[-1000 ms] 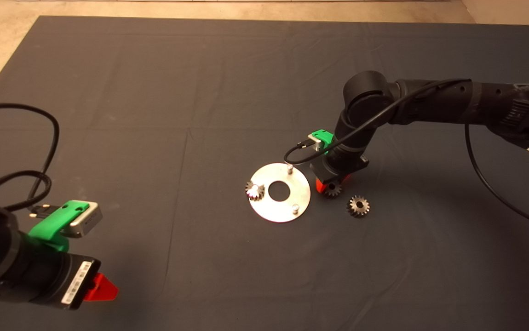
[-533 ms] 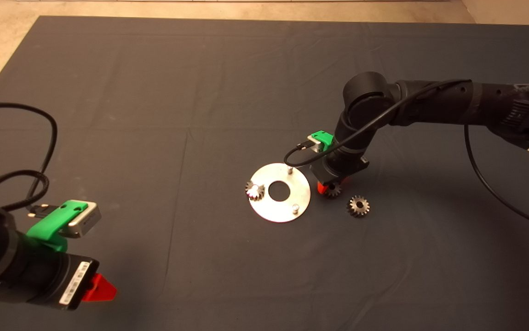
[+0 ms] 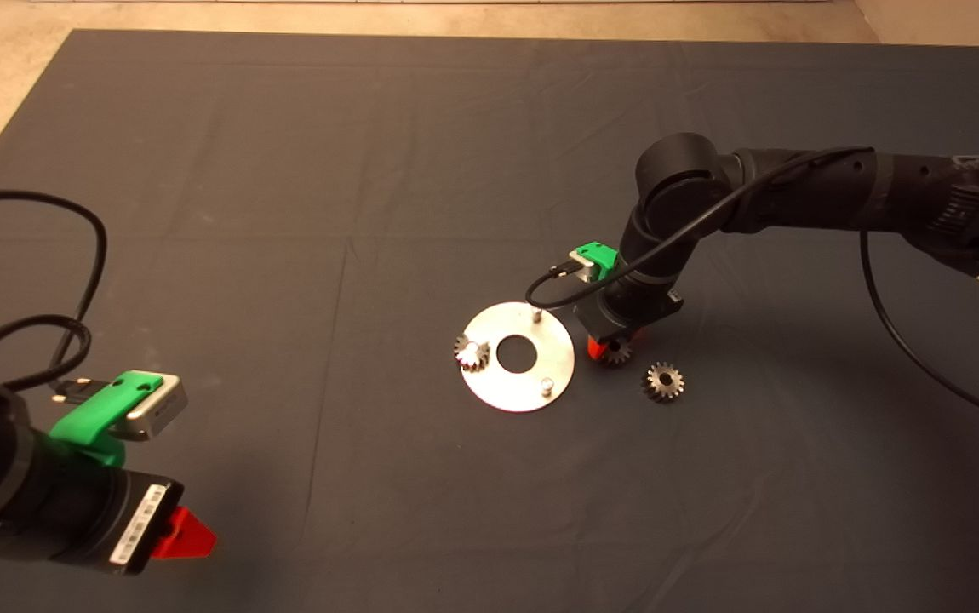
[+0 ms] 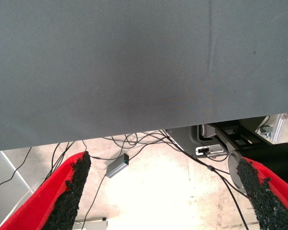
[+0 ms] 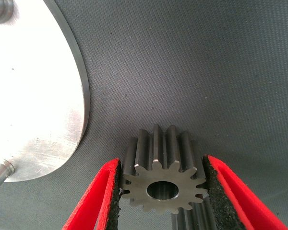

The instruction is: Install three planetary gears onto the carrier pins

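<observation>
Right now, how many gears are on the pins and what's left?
One gear already sits on a pin of the carrier disc. The right gripper is shut on a second gear on the mat beside the disc. The third gear lies loose. Two pins are bare. The left gripper waits open.

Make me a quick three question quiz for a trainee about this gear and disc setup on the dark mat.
1. True or false: the small steel spur gear between the right gripper's red fingers already sits on a pin.
2. How many short silver pins on the flat shiny metal disc carry no gear? A one, B two, C three.
3. Fill in: the left gripper waits at the mat's near-left edge with its fingers ____.

Key:
1. False; it lies on the mat beside the disc.
2. B; one gear is mounted, another lies loose.
3. Open.
</observation>
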Robot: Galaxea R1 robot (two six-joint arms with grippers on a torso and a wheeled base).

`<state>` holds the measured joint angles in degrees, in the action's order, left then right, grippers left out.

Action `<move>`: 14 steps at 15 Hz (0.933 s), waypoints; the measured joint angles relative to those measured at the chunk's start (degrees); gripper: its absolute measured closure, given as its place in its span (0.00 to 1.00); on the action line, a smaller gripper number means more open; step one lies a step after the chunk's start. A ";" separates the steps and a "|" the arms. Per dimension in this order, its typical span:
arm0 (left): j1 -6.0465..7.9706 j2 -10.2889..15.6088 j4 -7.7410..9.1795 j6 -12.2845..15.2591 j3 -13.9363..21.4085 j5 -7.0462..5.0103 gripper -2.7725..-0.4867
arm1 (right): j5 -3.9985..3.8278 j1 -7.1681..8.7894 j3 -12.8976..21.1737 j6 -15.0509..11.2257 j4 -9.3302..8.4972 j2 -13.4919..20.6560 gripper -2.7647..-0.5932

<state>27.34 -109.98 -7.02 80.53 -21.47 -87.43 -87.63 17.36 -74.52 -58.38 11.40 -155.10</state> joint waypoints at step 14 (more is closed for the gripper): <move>0.00 -0.02 1.54 -0.06 0.00 0.00 0.26 | 0.12 8.70 -7.16 6.64 -3.32 -1.96 0.77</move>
<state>27.34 -110.01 -5.49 80.47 -21.47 -87.43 -87.50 26.06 -81.69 -51.74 8.07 -157.06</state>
